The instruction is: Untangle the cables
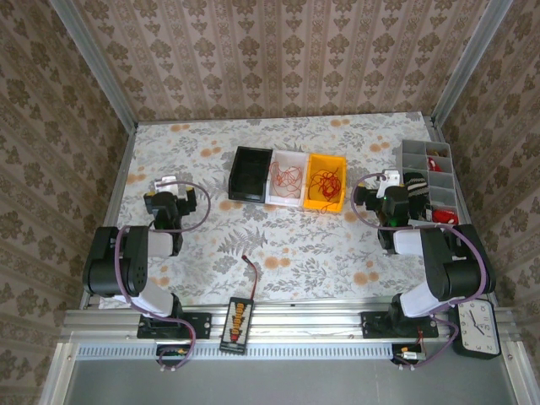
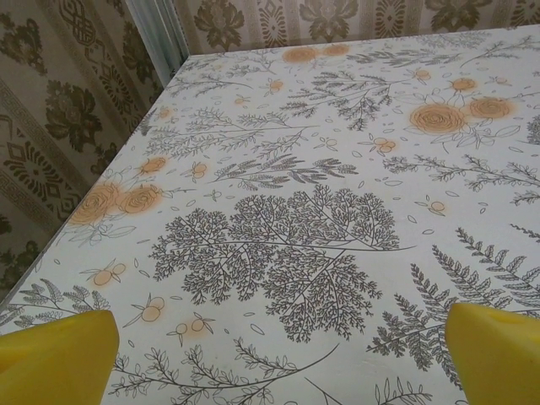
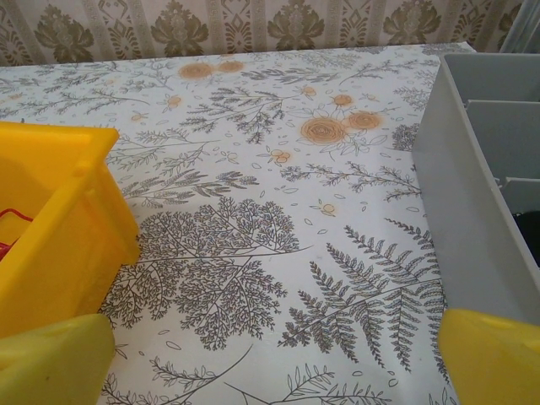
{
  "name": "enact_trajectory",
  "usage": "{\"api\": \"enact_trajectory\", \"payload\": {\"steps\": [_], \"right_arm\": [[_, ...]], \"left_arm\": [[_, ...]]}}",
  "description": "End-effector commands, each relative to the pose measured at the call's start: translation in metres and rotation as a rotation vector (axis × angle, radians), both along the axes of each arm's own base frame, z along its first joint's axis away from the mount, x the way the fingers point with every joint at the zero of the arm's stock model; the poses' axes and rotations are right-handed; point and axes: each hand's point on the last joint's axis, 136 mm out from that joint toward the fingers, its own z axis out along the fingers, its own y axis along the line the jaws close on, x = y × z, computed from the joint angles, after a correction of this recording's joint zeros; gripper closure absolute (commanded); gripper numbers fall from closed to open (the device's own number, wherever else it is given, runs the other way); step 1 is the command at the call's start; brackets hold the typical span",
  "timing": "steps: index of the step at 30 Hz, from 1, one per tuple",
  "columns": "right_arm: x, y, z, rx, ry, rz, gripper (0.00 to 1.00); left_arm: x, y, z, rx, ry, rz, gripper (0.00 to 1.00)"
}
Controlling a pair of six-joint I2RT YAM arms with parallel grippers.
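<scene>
Loopy red cables lie in the white bin [image 1: 285, 178] and in the yellow bin [image 1: 326, 182] at the table's back middle. My left gripper [image 1: 167, 182] hovers over bare cloth left of the bins, open, its yellow fingertips [image 2: 55, 359] wide apart with nothing between. My right gripper [image 1: 384, 179] is open too, between the yellow bin [image 3: 51, 219] and the grey organiser [image 3: 481, 186]. A bit of red cable [image 3: 8, 224] peeks over that bin's wall.
A black bin [image 1: 250, 174] stands left of the white one. The grey compartment box [image 1: 430, 181] sits at the far right edge. A short red-black lead [image 1: 251, 274] runs to a black board [image 1: 239, 316] on the front rail. A clock [image 1: 477, 327] lies front right.
</scene>
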Motion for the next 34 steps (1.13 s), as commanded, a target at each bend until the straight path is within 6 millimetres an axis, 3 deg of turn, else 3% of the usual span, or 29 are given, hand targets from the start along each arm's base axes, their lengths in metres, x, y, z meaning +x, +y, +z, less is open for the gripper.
{"api": "enact_trajectory", "payload": {"steps": [1,34], "right_arm": [[0.0006,-0.0008,-0.0024,-0.007,0.005,-0.003,0.0],[0.0008,0.0003,-0.0028,0.001,0.006,0.01,0.0]], "left_arm": [[0.0021,-0.0015,0.0046,0.007,-0.022,-0.018,0.0],[0.002,-0.0014,0.0041,0.008,-0.021,-0.016,0.0]]}}
